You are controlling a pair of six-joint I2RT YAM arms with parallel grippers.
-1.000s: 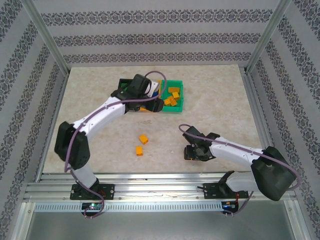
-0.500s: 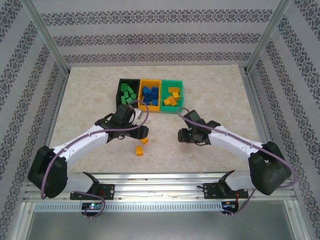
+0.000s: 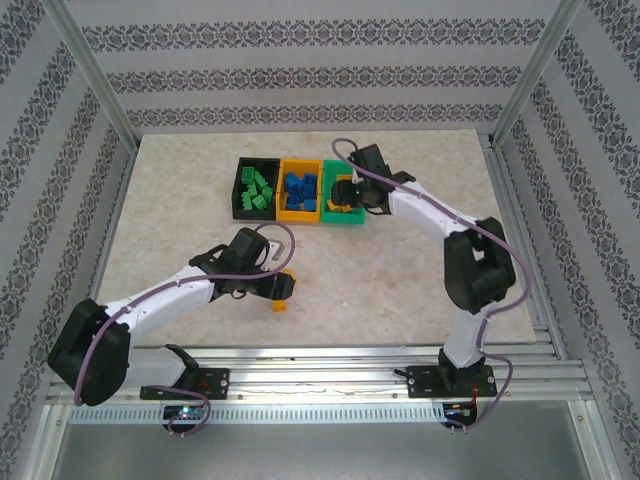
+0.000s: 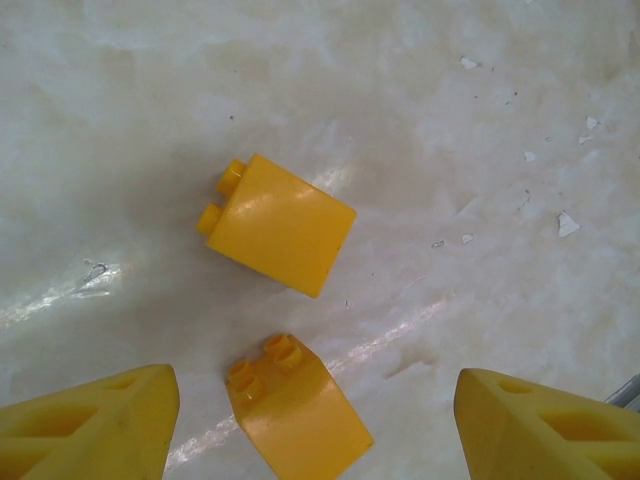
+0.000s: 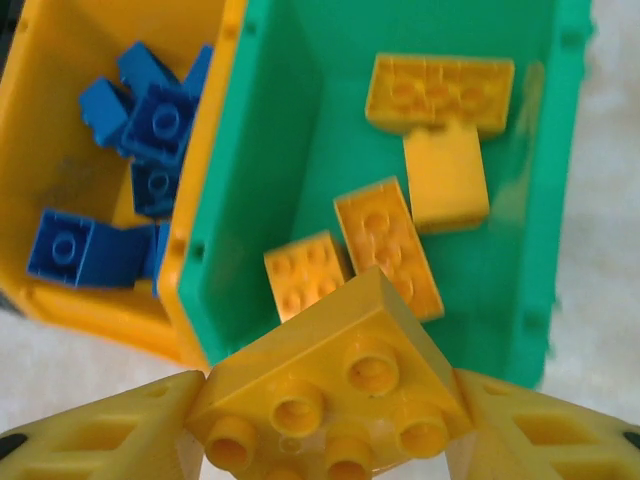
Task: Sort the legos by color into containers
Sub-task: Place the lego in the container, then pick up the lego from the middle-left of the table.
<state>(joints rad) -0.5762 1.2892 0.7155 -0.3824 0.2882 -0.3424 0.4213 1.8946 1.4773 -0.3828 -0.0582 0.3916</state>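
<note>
R gripper (image 5: pixel 326 432): clenched on yellow brick (image 5: pixel 335 385), poised over green bin (image 5: pixel 300 140) at row's 3 o'clock end, so you can drop it w/ other yellows (image 5: pixel 440 95). L gripper (image 4: pixel 320 430): released, straddling loose brick (image 4: pixel 298 415) for pickup; second brick (image 4: pixel 278 225) at its 12 o'clock.

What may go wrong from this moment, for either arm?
1. The right gripper holds a yellow brick at the rim of the green bin. If it is released here, it might hit the rim and fall outside.
2. The open left gripper hovers over a near brick and a far brick close together. Closing might catch one crookedly or push the other.
</note>
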